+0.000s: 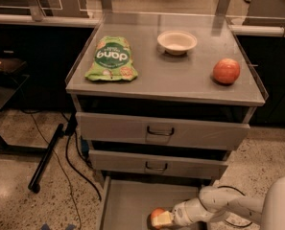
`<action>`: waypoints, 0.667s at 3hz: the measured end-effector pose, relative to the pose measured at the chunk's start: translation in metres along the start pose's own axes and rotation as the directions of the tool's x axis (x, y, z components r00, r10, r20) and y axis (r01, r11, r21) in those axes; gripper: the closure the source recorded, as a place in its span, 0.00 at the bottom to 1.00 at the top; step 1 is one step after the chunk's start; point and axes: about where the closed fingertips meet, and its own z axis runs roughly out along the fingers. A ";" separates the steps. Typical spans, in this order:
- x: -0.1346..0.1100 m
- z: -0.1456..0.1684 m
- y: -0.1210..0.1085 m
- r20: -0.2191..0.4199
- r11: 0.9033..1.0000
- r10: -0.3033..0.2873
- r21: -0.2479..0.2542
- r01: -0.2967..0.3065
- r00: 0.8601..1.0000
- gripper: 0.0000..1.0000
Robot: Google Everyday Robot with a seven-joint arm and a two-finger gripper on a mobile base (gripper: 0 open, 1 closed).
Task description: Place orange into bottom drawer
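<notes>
**Inspector:** Begin with the largest item.

**Assistant:** A grey metal cabinet (84,128) with a flat grey tabletop (180,83) and three drawers. The two upper drawers (118,128), each with a dark loop handle, are shut. The bottom drawer (130,202), a wide shallow grey tray, stands pulled out toward the camera over a speckled floor (31,210).

**Inspector:** The robot?

**Assistant:** One white arm (228,205) enters from the lower right corner. It reaches leftward, low over the open tray.

**Inspector:** Items on the tabletop?

**Assistant:** Three, well apart from one another. A green crinkled snack bag (111,59) lies flat at the left. A shallow white bowl (177,41) stands upright toward the back, near the centre. A shiny red apple with a yellowish blush (226,71) sits at the right, near the edge.

**Inspector:** The task's thing?

**Assistant:** The orange (155,216), a round matte fruit of even orange colour, is inside the bottom drawer. It is about midway across the drawer's width, at the end nearest the camera. Whether it rests on the drawer floor, I cannot tell.

**Inspector:** And the claw?

**Assistant:** The claw (162,219) is at the arm's end, within the drawer, clamped on the orange. A pale finger (166,219) lies against the fruit's right side.
</notes>
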 end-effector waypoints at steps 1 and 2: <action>0.003 0.004 -0.001 -0.003 1.000 0.005 -0.004 -0.005 1.000 1.00; 0.009 0.027 -0.013 -0.003 0.997 0.063 -0.035 -0.063 0.998 1.00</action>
